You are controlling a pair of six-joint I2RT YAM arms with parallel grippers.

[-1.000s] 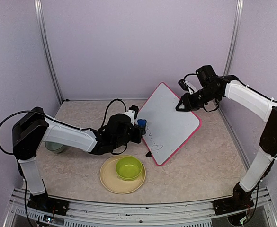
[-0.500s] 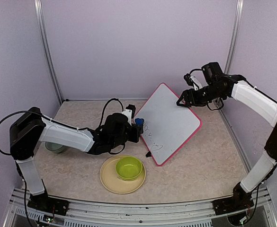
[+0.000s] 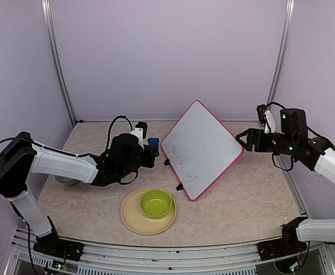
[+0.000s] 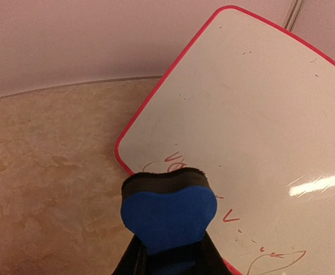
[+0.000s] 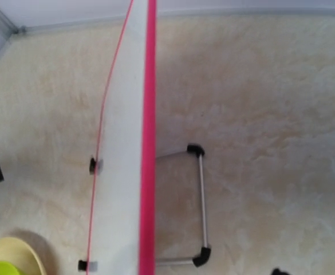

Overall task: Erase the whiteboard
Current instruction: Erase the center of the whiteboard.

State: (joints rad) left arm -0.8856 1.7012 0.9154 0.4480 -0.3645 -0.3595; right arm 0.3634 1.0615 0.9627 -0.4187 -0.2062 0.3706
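Nearest the arms, a cream plate carrying a green bowl sits on the desk. Behind it, the left gripper is clenched on a blue eraser, which is held just beside the lower left edge of the whiteboard; I cannot tell whether they touch. The whiteboard stands mid-desk, tilted back on a wire stand, with a pink-red frame and scribbles on its lower part. At its right edge the right gripper hangs released, grasping nothing.
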